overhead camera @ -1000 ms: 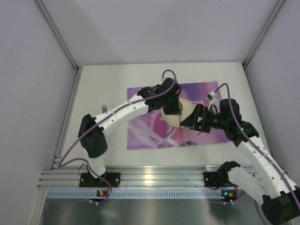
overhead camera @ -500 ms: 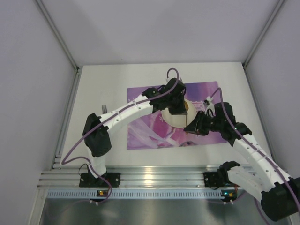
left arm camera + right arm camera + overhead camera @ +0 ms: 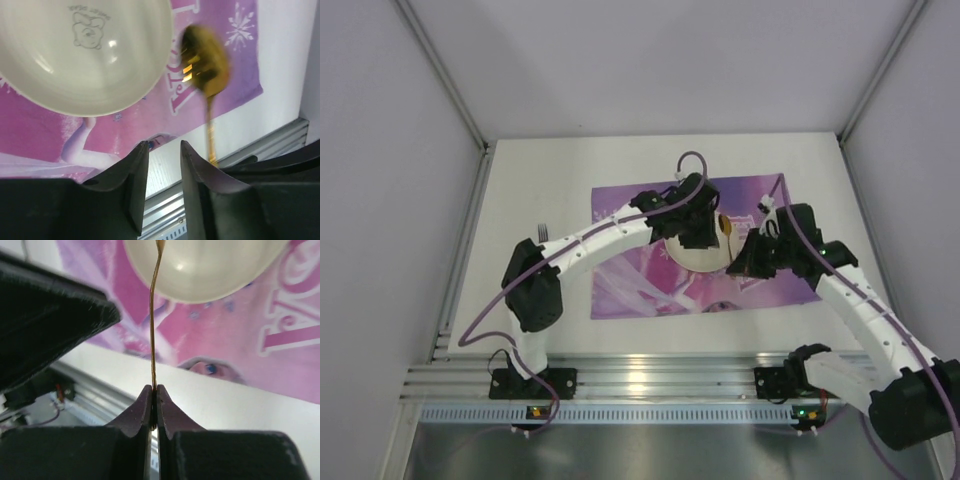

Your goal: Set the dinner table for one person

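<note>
A gold spoon (image 3: 205,70) hangs in the air beside a cream bowl (image 3: 695,258), which rests on the purple placemat (image 3: 640,280) on the white dinner table (image 3: 540,190). My right gripper (image 3: 154,389) is shut on the spoon's thin handle (image 3: 153,340), and the handle runs up toward the bowl (image 3: 210,265). My left gripper (image 3: 164,145) is open with nothing between its fingers. It hovers by the bowl's rim, just left of the spoon. In the top view the two grippers meet at the bowl's right side.
A fork (image 3: 542,233) lies on the table left of the placemat, partly hidden by the left arm. The left arm's dark wrist (image 3: 50,315) fills the left of the right wrist view. An aluminium rail (image 3: 640,380) runs along the near edge.
My right gripper has shut on the spoon's handle. My left gripper, shut on the spoon a second ago, has opened and let it go. Both wrists shifted slightly right, over the bowl.
</note>
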You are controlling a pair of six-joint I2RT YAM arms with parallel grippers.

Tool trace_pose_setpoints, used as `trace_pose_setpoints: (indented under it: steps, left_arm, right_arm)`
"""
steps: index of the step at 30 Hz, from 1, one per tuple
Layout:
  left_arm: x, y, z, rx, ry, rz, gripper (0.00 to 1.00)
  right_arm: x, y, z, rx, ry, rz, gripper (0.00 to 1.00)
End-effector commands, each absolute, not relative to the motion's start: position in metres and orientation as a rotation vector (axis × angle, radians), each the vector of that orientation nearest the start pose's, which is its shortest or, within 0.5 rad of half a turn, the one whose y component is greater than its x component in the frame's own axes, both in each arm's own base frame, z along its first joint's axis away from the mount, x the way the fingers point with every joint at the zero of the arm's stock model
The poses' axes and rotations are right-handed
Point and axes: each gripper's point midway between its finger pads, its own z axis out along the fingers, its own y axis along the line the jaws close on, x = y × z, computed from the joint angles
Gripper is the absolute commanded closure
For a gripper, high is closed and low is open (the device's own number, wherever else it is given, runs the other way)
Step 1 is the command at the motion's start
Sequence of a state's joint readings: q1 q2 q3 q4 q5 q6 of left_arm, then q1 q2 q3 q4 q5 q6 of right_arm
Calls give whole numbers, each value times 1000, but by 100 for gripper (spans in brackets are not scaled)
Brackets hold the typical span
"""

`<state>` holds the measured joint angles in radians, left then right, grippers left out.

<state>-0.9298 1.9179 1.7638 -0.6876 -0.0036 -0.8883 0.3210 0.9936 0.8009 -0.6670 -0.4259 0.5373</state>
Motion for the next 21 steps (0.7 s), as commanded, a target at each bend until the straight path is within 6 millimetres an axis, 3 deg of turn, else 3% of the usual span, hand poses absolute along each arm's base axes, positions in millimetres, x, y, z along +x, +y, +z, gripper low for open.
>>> trace_pose_setpoints:
  steps: [1, 2, 3, 7, 10, 11, 13, 14, 15, 21]
  left_arm:
    - [273, -393, 174, 44, 2603, -648, 61]
    - [273, -390, 183, 33, 2578, -666, 57]
    - [271, -384, 177, 26, 2584, -640, 52]
    - [273, -357, 179, -41, 2567, -610, 49]
    - [270, -334, 177, -96, 2572, -587, 50]
    - [268, -328, 184, -108, 2555, -601, 50]
    - [263, -310, 174, -142, 2572, -554, 51]
    - [260, -303, 182, -156, 2549, -568, 52]
    - [255, -292, 172, -172, 2565, -535, 52]
    - [234, -236, 164, -327, 2542, -476, 55]
  right_arm:
    - [231, 116, 150, 92, 2565, 563, 100]
    - [233, 110, 147, 107, 2577, 537, 100]
    - [238, 99, 137, 154, 2610, 508, 100]
    - [253, 82, 122, 266, 2686, 481, 100]
    - [267, 79, 109, 292, 2744, 474, 100]
    - [270, 81, 107, 292, 2755, 492, 100]
    - [282, 83, 100, 296, 2783, 511, 100]
    - [285, 87, 100, 288, 2787, 545, 100]
    - [293, 89, 97, 295, 2795, 562, 100]
    - [325, 88, 80, 340, 2815, 585, 100]
